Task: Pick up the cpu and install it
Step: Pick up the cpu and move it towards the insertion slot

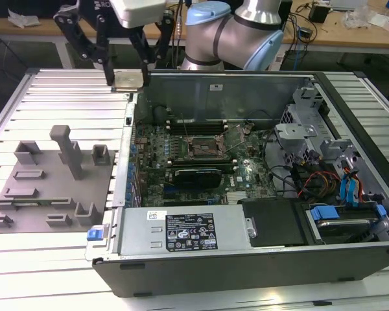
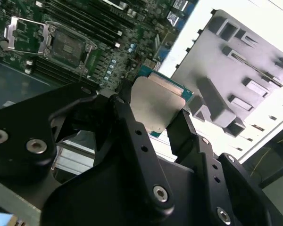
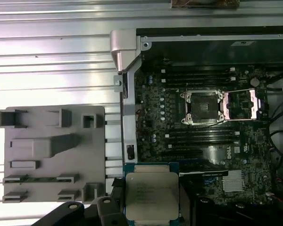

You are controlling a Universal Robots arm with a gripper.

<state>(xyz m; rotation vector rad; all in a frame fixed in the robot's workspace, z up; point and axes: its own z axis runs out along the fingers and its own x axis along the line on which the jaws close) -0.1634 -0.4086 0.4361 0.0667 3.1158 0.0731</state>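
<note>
Open PC case (image 1: 246, 275) fills centre-right of exterior view. Motherboard (image 1: 245, 172) exposed, PSU (image 1: 136, 232) along lower edge, blue-tabbed drive bay (image 1: 350, 188) far right. Grey fixture plate (image 1: 52, 194) at left on slatted table (image 1: 58, 97).

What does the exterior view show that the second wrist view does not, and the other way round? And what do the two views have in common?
The exterior view adds the robot arm, the silver power supply and the drive bay with blue parts at the exterior view's right. The second wrist view adds the green rim of the cpu and the screws in the black links of the gripper. Both show the gripper shut on the cpu, the open socket and the grey fixture plate.
</note>
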